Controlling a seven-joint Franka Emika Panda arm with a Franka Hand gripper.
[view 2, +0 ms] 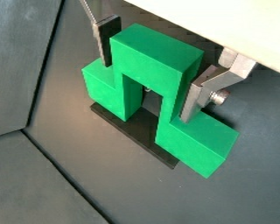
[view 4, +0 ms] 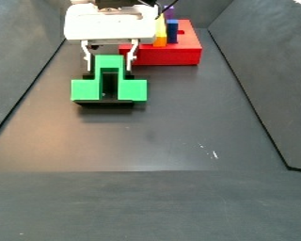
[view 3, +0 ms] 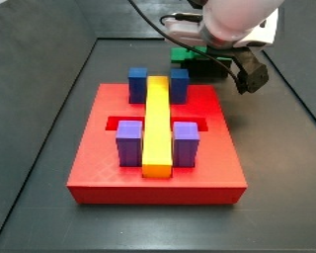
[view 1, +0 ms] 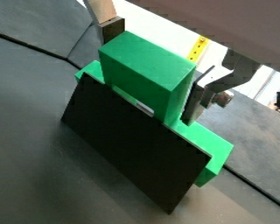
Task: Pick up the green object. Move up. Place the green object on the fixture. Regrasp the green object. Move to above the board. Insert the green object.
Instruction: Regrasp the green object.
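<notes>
Matte dark grey floor with faint seams lies under everything, smooth and non-reflective. Left of the end effector [view 4: 110,64] in a side view, one square foot of the green object [view 4: 108,83] rests low; its raised middle block sits directly between the flat silver fingers [view 2: 199,94], and the second foot spreads to the right. The end effector is open around that middle block, dark pads facing its smooth, sharp-edged plastic sides, as both wrist views show. Directly beneath it, the green object sits on the fixture [view 1: 130,153], a thin, flat black plate standing against the piece's face. Beyond and to the right of the end effector lies the board [view 3: 108,168], a glossy red slab carrying blue and purple blocks [view 3: 127,143] and a long yellow bar [view 3: 157,126].
</notes>
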